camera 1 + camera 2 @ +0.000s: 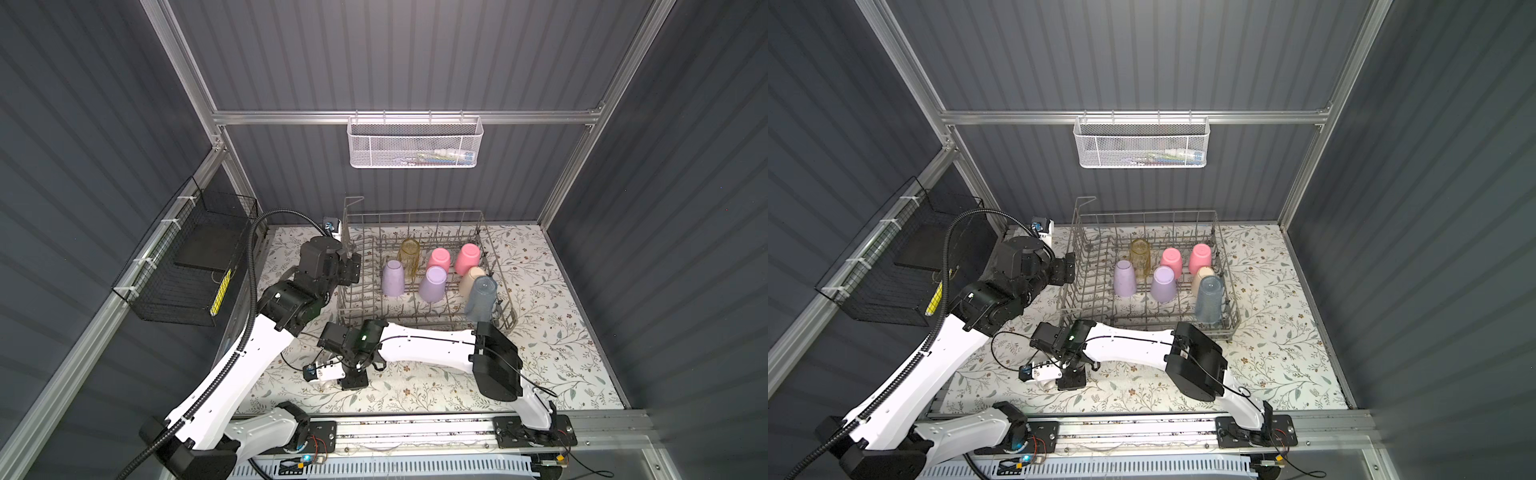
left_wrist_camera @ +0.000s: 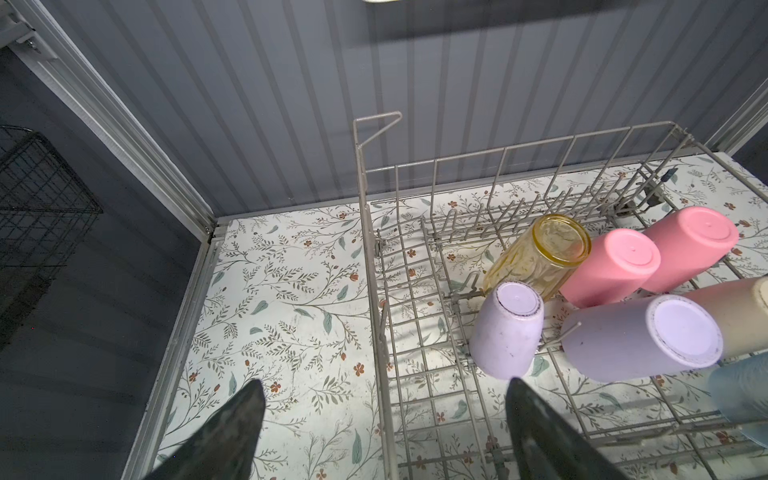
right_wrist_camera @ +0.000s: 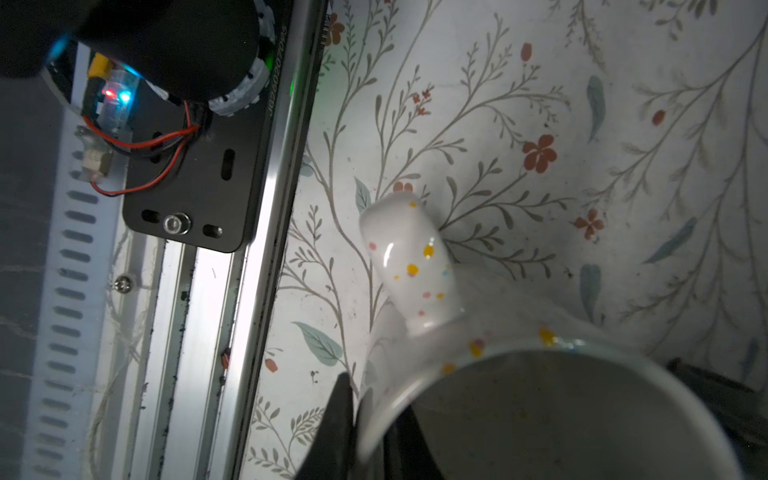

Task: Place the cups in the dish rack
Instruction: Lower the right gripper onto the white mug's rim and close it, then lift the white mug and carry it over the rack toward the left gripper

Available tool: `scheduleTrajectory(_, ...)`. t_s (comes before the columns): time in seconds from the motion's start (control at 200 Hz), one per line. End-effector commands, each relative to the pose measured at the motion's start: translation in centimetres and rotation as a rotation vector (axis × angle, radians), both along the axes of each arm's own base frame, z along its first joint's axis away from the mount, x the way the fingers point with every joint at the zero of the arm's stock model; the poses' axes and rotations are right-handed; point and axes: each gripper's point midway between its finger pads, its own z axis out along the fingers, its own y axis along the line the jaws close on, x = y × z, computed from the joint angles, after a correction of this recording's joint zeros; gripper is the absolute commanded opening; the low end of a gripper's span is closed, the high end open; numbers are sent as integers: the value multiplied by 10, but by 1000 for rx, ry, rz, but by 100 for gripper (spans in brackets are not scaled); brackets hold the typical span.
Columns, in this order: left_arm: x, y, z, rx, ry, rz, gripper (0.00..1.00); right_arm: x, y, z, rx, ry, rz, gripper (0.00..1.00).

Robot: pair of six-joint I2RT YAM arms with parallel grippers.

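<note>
Black wire basket (image 1: 183, 266) hangs on the left wall, not involved. Next along, low over the floral bench (image 1: 561, 332) in front of the dish rack (image 1: 415, 322), the right arm reaches across the middle. Its end effector (image 3: 374, 403) is pressed together on the rim wall of the speckled mug (image 3: 561, 415), one finger outside and one apparently inside, with the handle (image 3: 411, 266) pointing away. The mug sits at or just above the bench; I cannot tell which. The left end effector (image 2: 386, 382) is spread wide and empty beside the rack's left wall. In the rack, all mouth-down: lilac cup (image 1: 393, 277), yellow tumbler (image 1: 409, 253), second lilac cup (image 1: 432, 283), two pink cups (image 1: 439, 259) (image 1: 467, 258), beige cup (image 1: 471, 278), and blue tumbler (image 1: 482, 297) in the front right corner. Judgement: the mug is the last item out. Risks: a thin pinch on a glazed wall could let the mug swing or slip on lifting; the handle could snag the rack's front wall or a tine; free space lies at the rack's left, near the waiting left arm, so the two arms could clash there.
</note>
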Motion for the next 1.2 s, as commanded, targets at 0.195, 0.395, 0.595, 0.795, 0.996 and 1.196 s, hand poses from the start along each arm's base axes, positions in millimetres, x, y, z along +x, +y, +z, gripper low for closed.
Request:
scheduleTrajectory(0.195, 1, 1, -1, -6, -1, 3, 90, -5, -1, 17, 43, 5, 18, 0)
scheduleTrajectory(0.395, -2, 2, 2, -17, -11, -6, 90, -12, 0, 57, 156, 33, 16, 0)
scheduleTrajectory(0.595, -4, -7, 5, -47, -16, -55, 90, -21, -8, 136, 405, 163, 14, 0)
scheduleTrajectory(0.795, -5, -15, 7, -71, -26, -93, 90, -6, -35, 204, 668, 335, -29, 0)
scheduleTrajectory(0.996, -10, -37, 15, -146, -58, -220, 90, 22, -75, 247, 871, 486, -100, 0)
scheduleTrajectory(1.196, -22, -68, 28, -244, -100, -406, 90, 51, -108, 268, 1001, 632, -171, 0)
